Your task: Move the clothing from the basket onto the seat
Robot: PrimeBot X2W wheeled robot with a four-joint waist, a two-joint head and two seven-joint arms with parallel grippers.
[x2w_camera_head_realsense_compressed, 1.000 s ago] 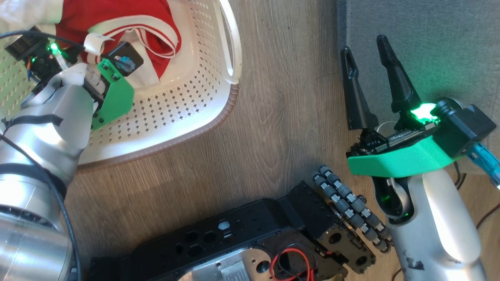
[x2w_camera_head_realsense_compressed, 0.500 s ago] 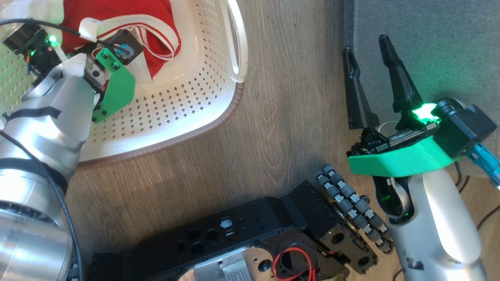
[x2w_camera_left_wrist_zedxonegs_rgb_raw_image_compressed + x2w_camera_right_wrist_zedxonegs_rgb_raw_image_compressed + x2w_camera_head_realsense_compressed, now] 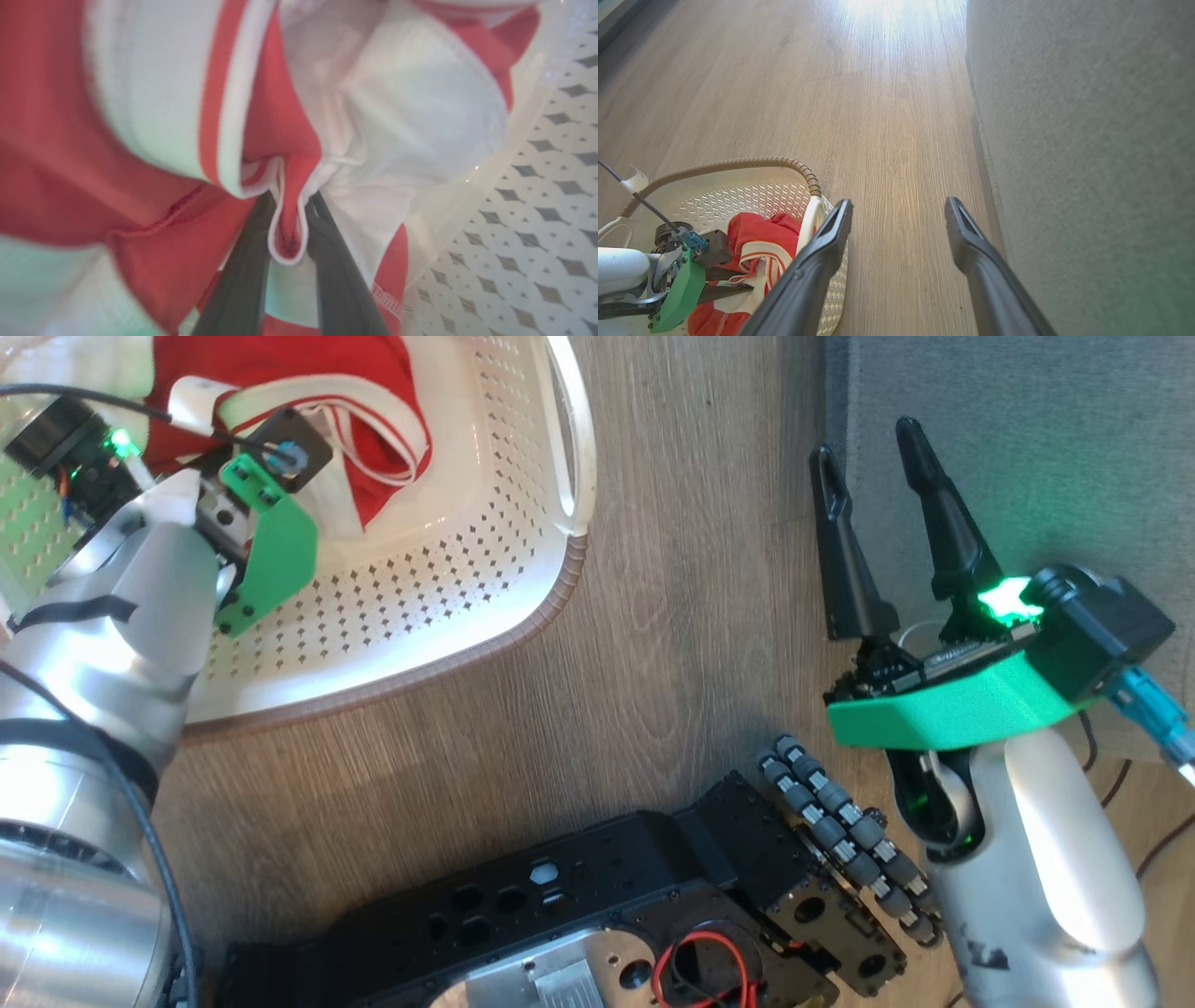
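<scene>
The left gripper, nearly closed, pinches a red-and-white fold of the clothing, which lies inside the basket. The right gripper hangs wide open and empty at the edge of the seat.

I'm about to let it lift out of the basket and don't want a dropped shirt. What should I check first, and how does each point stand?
1. Left gripper pinches a fold of the red and white garment: ok.
2. Pinch holds that garment alone: cannot tell.
3. Garment apart from the basket's handle: ok.
4. Right gripper open, empty: ok.
5. Way to the seat free: cannot tell; right gripper hovers at its edge.
</scene>
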